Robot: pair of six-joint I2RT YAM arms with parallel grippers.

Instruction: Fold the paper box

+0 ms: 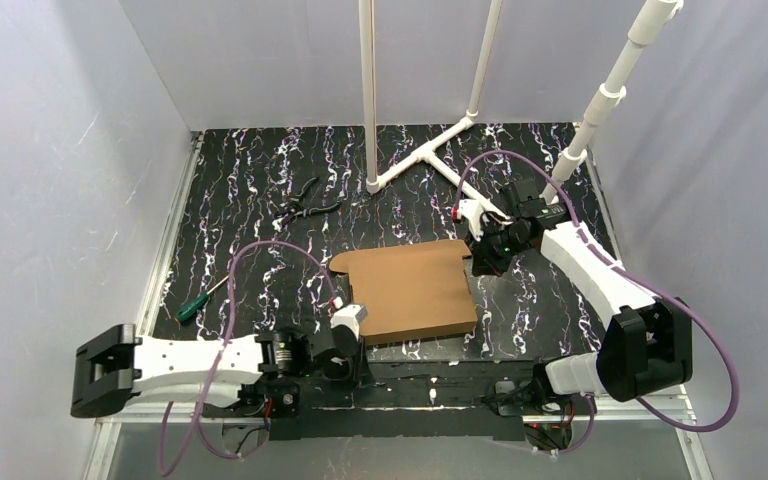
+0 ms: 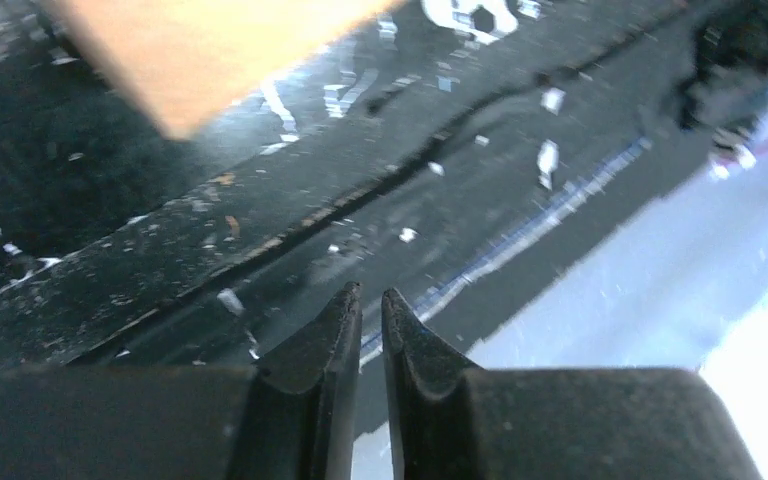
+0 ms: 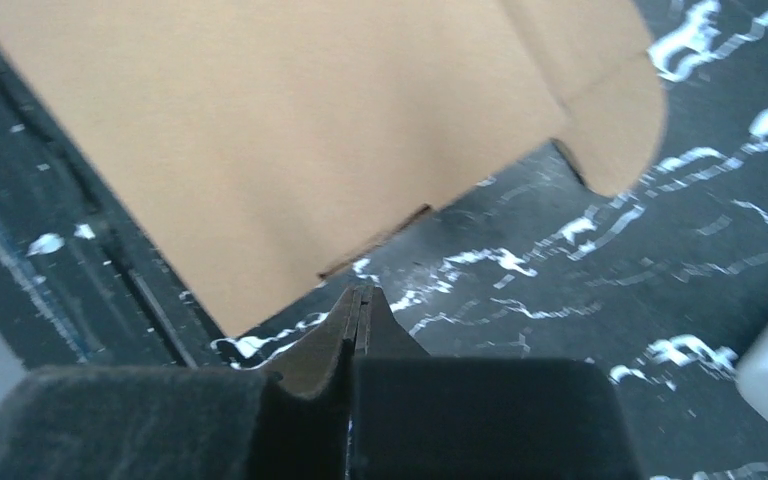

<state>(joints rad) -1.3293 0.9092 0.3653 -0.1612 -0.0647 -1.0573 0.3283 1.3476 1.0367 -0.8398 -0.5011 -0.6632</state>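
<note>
The paper box point(image 1: 410, 290) lies flat and closed on the black marbled mat, plain brown cardboard with a rounded tab at its far left corner. My right gripper point(image 1: 483, 262) is shut and empty, raised beside the box's far right edge; in the right wrist view its tips point(image 3: 360, 292) sit just off the cardboard edge point(image 3: 310, 120), not touching it. My left gripper point(image 1: 358, 358) is by the box's near left corner, over the table's front strip. Its jaws point(image 2: 367, 297) stand almost together with nothing between them, and the box corner point(image 2: 210, 50) shows beyond.
Black pliers point(image 1: 305, 200) lie at the far left of the mat. A green-handled screwdriver point(image 1: 198, 303) lies at the left edge. A white PVC pipe frame point(image 1: 430, 150) stands at the back. Grey walls enclose three sides.
</note>
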